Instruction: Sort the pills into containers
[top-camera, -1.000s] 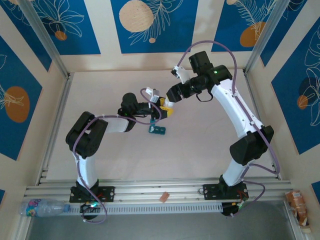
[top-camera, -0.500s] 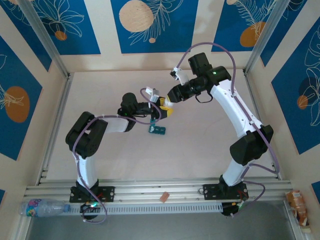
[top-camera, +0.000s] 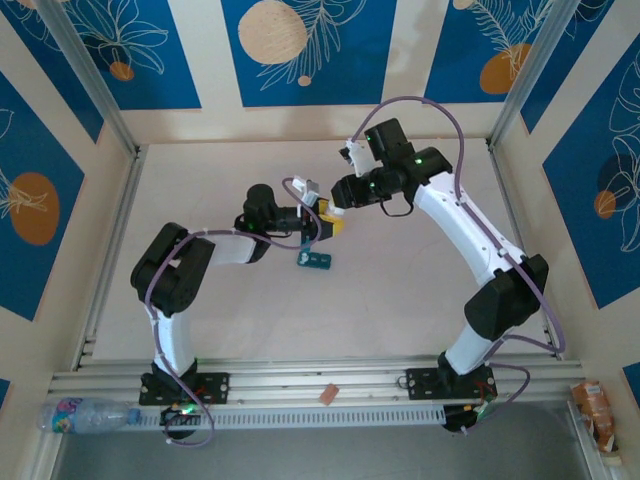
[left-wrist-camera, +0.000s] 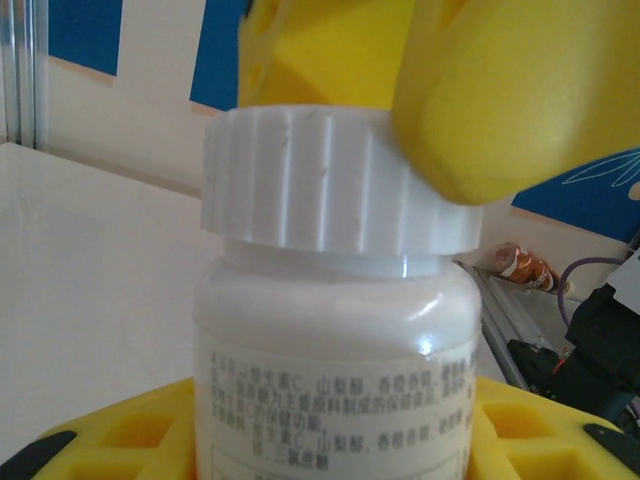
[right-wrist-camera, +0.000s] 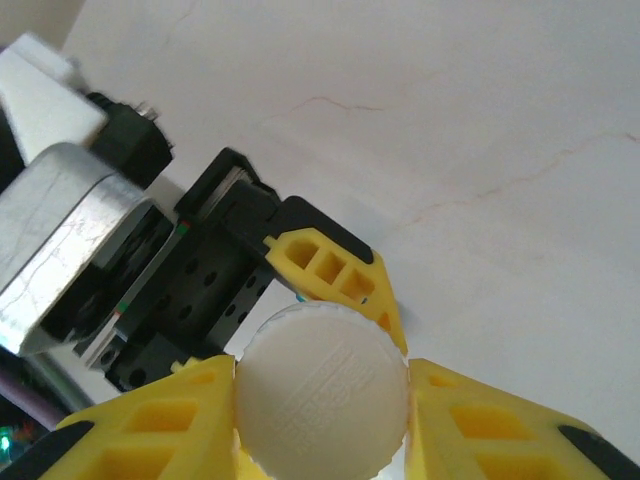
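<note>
A white pill bottle (left-wrist-camera: 335, 350) with a printed label stands upright between the yellow fingers of my left gripper (left-wrist-camera: 335, 435), which is shut on its body. Its ribbed white cap (right-wrist-camera: 322, 390) is clamped from both sides by my right gripper (right-wrist-camera: 322, 398), whose fingers (right-wrist-camera: 150, 430) press against its rim. In the top view both grippers meet mid-table, the left gripper (top-camera: 322, 222) and the right gripper (top-camera: 336, 208). The containers (top-camera: 314, 260), a small teal strip, lie on the table just in front of them. White pills show in the strip's open left compartment.
A plastic water bottle (top-camera: 85, 413) lies on the near rail at the left. A small orange piece (top-camera: 327, 393) sits on the rail's middle, and a snack packet (top-camera: 592, 405) at the far right. Metal frame posts border the table.
My right gripper has closed onto the bottle cap, and its wrist has turned slightly. The left arm and the bottle have stayed put.
</note>
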